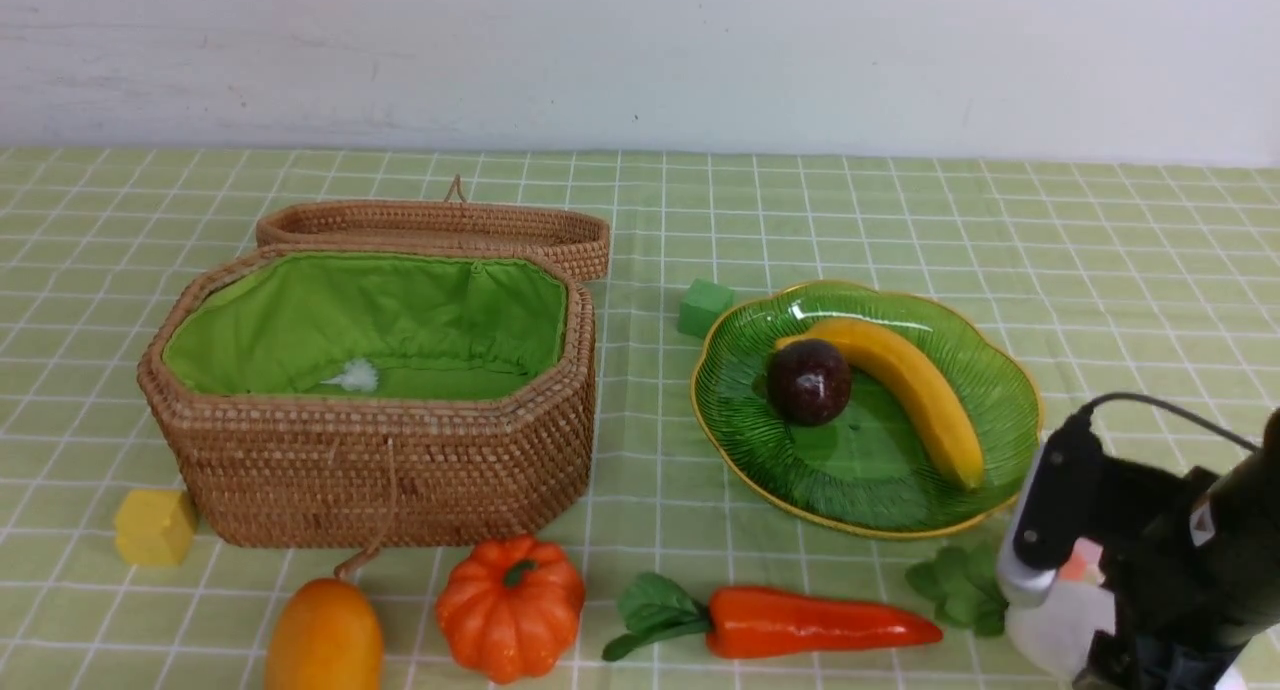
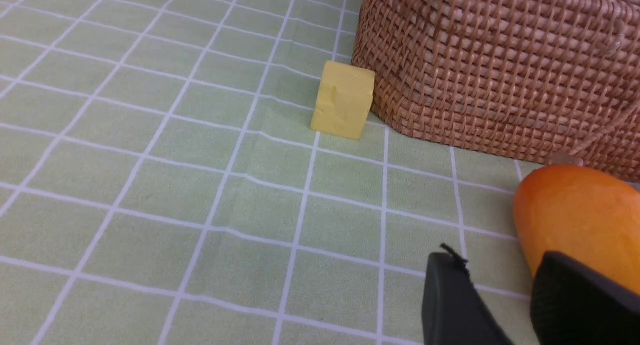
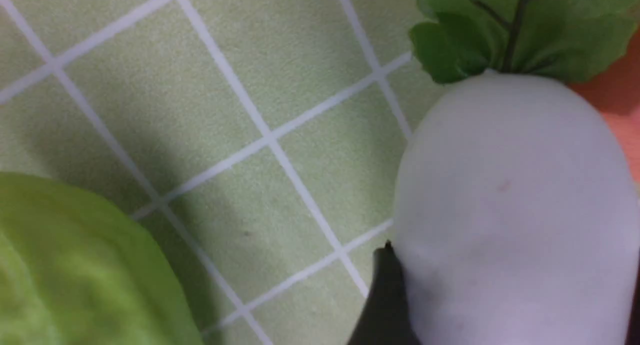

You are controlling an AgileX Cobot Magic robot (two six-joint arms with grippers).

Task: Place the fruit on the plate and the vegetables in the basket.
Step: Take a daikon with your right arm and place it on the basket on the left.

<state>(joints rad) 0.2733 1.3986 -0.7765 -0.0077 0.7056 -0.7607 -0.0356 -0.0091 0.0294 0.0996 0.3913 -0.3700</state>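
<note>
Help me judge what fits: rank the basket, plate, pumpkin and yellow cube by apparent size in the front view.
1. basket
2. plate
3. pumpkin
4. yellow cube
The pumpkin sits nearer the camera, which flatters it, but the order still looks safe.

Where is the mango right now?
In the front view the mango lies on the tablecloth at the near left, just in front of the basket and left of the pumpkin, not on the plate.
</note>
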